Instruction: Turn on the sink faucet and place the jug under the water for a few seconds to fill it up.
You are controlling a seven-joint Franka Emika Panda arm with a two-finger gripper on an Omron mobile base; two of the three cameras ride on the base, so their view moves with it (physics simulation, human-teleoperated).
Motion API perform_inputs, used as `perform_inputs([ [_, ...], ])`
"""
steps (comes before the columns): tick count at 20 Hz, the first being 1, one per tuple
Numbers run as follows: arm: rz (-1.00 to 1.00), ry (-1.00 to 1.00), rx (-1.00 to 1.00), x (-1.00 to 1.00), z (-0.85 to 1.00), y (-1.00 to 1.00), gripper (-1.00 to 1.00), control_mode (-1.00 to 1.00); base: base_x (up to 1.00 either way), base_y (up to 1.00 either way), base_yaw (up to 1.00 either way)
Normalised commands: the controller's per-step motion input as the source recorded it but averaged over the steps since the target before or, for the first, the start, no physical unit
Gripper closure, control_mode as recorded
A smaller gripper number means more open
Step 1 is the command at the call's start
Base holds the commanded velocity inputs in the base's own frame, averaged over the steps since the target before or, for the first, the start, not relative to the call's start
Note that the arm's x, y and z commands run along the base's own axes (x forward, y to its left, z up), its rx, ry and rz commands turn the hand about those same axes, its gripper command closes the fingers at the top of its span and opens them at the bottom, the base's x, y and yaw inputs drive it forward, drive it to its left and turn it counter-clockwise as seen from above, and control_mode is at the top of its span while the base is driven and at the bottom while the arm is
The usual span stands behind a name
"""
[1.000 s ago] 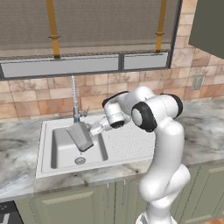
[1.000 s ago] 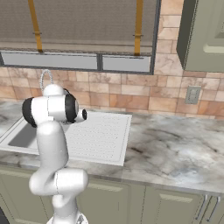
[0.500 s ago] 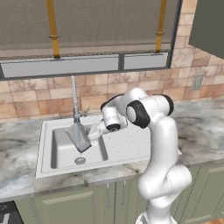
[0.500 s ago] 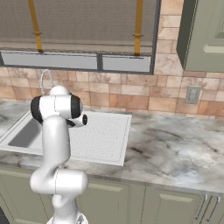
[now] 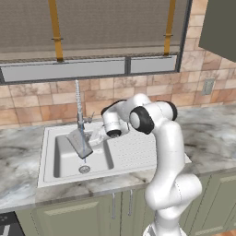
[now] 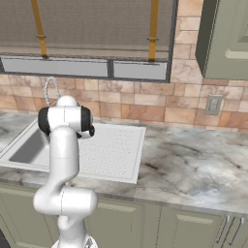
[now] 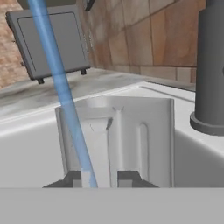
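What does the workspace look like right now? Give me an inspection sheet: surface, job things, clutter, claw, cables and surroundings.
Surface: marbled grey counter with a white sink set in it, ribbed drainboard to the basin's right.
Job's things: faucet on, thin blue water stream running; grey jug held tilted over the basin at the stream.
Clutter: grey box-shaped appliance on the counter beyond the sink.
Claw: claw shut on the jug, above the basin.
Cables: nothing seen.
Surroundings: tiled backsplash, window above it, wall outlet, upper cabinet, green lower cabinets.
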Motion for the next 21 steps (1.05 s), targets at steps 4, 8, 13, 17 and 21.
perform_inputs([
  [4,0.01,0.0,0.04,0.12,-0.09,-0.08,1.0,-1.0,0.0,0.0,0.0],
  [8,0.0,0.0,0.04,0.21,-0.01,-0.15,1.0,-1.0,0.0,0.0,0.0],
  [13,0.01,0.0,0.04,0.18,0.0,-0.23,1.0,-1.0,0.0,0.0,0.0],
  [17,0.02,0.02,0.05,0.13,-0.01,-0.28,1.0,-1.0,0.0,0.0,0.0],
  [21,0.05,0.01,0.08,0.02,-0.04,-0.38,1.0,-1.0,0.0,0.0,0.0],
])
